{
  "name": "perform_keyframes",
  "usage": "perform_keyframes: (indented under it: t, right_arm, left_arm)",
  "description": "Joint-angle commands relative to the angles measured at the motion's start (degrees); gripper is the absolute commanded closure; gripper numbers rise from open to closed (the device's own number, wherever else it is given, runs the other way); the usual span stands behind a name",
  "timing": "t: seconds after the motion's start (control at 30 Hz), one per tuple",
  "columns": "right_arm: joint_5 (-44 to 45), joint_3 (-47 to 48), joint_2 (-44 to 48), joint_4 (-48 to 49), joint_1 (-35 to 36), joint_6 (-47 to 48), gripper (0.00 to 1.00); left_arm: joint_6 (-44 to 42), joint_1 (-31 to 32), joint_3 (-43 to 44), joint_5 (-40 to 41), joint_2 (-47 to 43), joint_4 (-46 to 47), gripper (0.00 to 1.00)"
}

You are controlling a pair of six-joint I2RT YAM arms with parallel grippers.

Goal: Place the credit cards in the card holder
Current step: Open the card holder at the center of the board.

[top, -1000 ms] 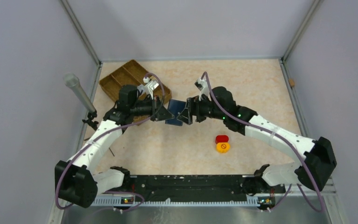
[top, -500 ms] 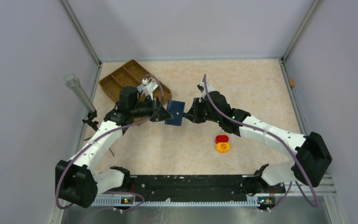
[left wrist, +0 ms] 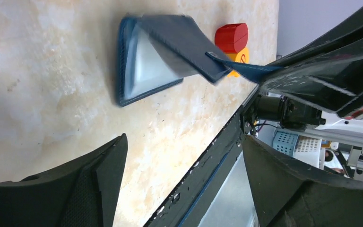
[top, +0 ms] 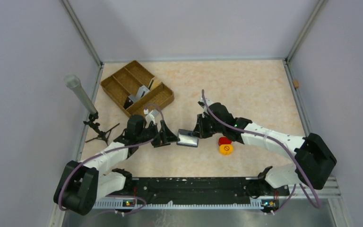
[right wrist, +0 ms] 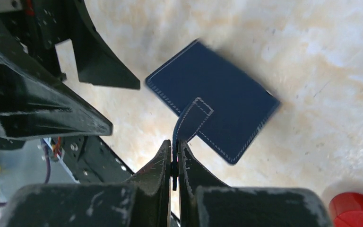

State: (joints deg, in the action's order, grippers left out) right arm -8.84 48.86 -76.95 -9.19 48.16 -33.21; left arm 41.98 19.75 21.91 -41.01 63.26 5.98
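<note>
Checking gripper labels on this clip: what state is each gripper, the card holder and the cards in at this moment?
card holder: lying on the table, flap lifted, partly open.
right gripper: shut on the holder's snap tab.
left gripper: open, beside the holder, holding nothing.
credit cards: in the brown tray, not in the holder.

A: Card holder [top: 187,138], condition?
B: Dark navy outside, pale blue-grey inside. It lay half open on the table [top: 246,85]: lower leaf flat, upper flap raised at an angle, its snap tab [right wrist: 194,118] pinched in the right gripper [right wrist: 175,146].
A: Credit cards [top: 139,92]?
B: Grey, stood tilted in a middle compartment of the brown tray [top: 158,97], well apart from the holder. Count not readable.
</note>
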Motion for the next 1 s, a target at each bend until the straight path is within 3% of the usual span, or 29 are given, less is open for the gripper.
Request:
perform_keyframes:
  t: [0.0, 0.3, 0.47, 0.67, 0.8, 0.97]
  right_arm:
    - [-5.62, -2.44, -0.71, 2.78, 0.56, -0.56, 1.0]
    - [-6.82, -2.69, 1.2, 4.14, 0.6, -2.98, 1.0]
    - [-7.25, -2.44, 6.38, 5.13, 0.54, -3.79, 1.0]
    - [-1.47, -3.94, 11.41, 4.78, 0.47, -5.41, 1.0]
    - [4.8, -4.76, 8.24, -0.19, 0.21, -6.92, 1.0]
    - [10.24, -8.83, 4.76, -1.45, -3.25, -9.84, 1.0]
  left_arm:
    - [5.38, 1.58, -2.67, 2.2, -0.51, 13.05, 0.06]
    - [5.84, 4.83, -3.98, 7.58, 0.24, 14.88, 0.08]
    - [6.1, 4.86, -5.88, 11.44, -5.14, 15.27, 0.07]
    - [5.78, 4.77, -6.29, 16.21, -11.95, 10.04, 0.01]
    - [4.49, 4.75, -4.77, 19.95, -13.54, 2.45, 0.02]
    - [3.9, 4.77, -4.57, 20.35, -13.52, 1.44, 0.05]
